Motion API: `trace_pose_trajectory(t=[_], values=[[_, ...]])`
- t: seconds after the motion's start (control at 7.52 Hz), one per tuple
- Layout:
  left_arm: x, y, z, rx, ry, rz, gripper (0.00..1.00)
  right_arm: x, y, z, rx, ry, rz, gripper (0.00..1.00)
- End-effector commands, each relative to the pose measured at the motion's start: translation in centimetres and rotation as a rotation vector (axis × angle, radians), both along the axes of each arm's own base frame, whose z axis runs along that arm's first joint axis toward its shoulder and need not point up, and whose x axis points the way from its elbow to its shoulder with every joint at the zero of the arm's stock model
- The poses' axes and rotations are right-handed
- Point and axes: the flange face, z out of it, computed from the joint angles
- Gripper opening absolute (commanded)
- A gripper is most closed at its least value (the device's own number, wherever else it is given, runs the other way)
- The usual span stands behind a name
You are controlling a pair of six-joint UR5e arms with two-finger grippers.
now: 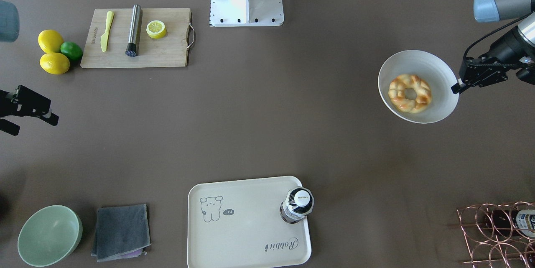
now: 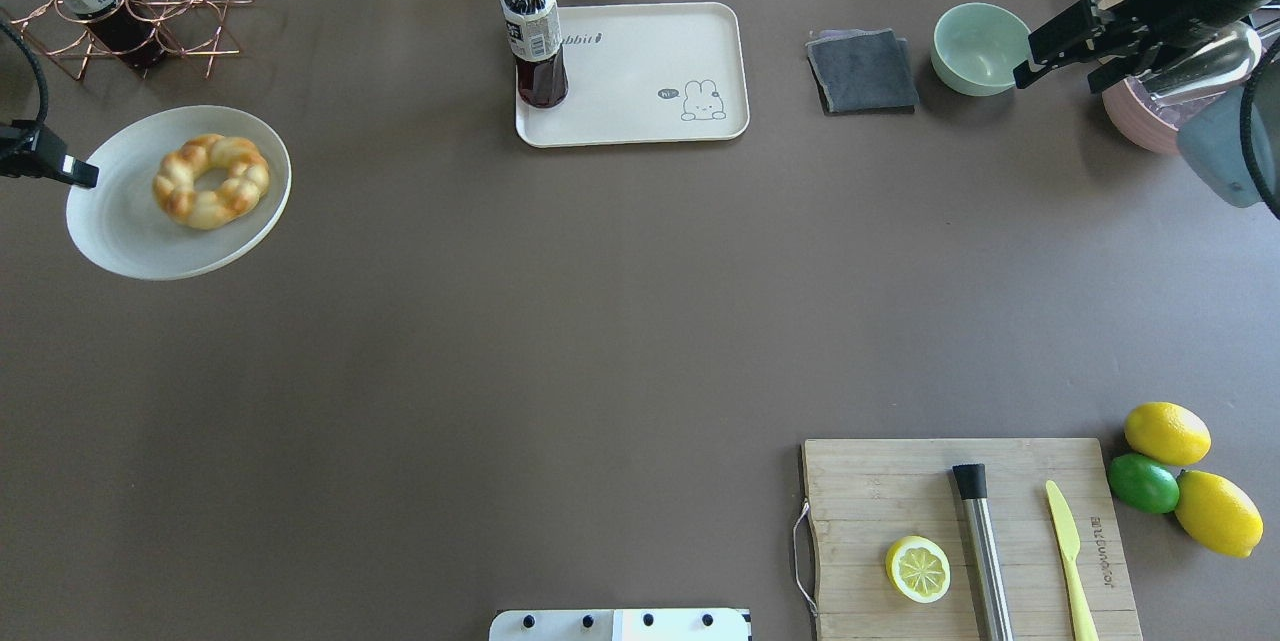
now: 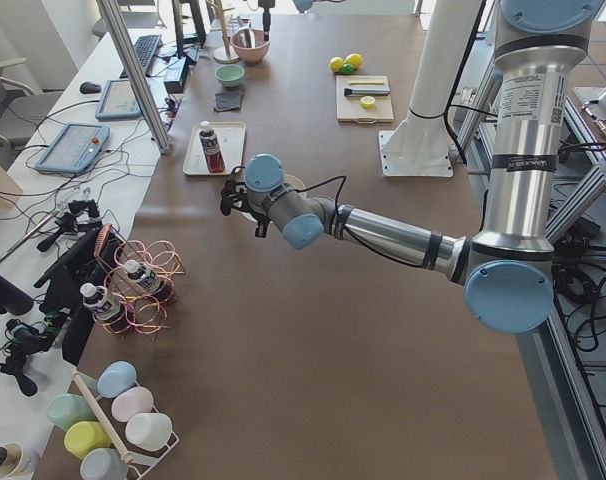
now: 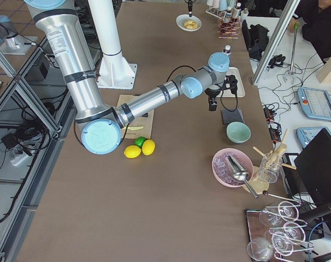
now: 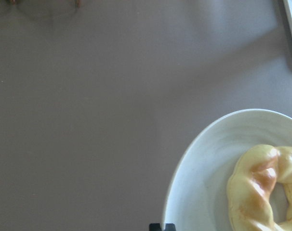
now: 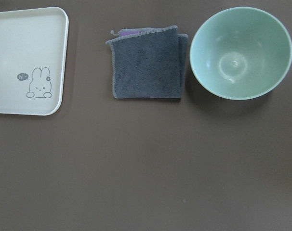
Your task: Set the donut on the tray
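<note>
The donut sat in the white bowl, looking light and squishy, best pinched softly across one side; the left end effector was closed on the bowl's rim.

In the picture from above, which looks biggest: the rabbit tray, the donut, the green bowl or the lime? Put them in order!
1. The tray.
2. The donut and the green bowl look about the same size, so I won't rank one over the other.
3. The lime, the smallest.
</note>
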Motion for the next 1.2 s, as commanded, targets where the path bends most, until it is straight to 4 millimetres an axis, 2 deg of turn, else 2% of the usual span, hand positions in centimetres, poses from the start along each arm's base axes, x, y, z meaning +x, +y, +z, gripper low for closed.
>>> trace_pose_trajectory(t=[0.0, 0.13, 0.27, 0.4, 0.53, 0.8, 0.93, 1.06], values=[[1.5, -2.4, -5.8, -0.09, 0.058, -0.072, 0.0, -5.5, 1.2, -1.8, -0.013, -0.087, 0.03, 1.0], [3.0, -2.9, -7.4, -0.143, 0.069, -0.107, 0.0, -6.8, 1.9, -2.5, -0.009, -0.115, 0.026, 1.0], [5.7, -3.2, -8.8, -0.146, 0.055, -0.12, 0.0, -7.6, 2.7, -3.7, -0.016, -0.15, 0.033, 1.0], [8.8, -2.9, -10.4, -0.154, 0.052, -0.137, 0.0, -8.5, 3.9, -5.2, -0.025, -0.192, 0.038, 1.0], [10.8, -2.2, -11.9, -0.171, 0.067, -0.14, 0.0, -9.1, 5.0, -6.6, -0.038, -0.222, 0.04, 1.0], [13.5, 0.5, -14.6, -0.179, 0.093, -0.153, 0.0, -9.7, 7.2, -8.6, -0.071, -0.255, 0.039, 1.0], [15.1, 3.0, -16.8, -0.199, 0.125, -0.154, 0.0, -10.0, 8.7, -9.3, -0.062, -0.268, 0.02, 1.0], [17.1, 4.8, -18.1, -0.232, 0.109, -0.158, 0.0, -11.1, 10.4, -9.9, -0.058, -0.275, -0.004, 1.0]])
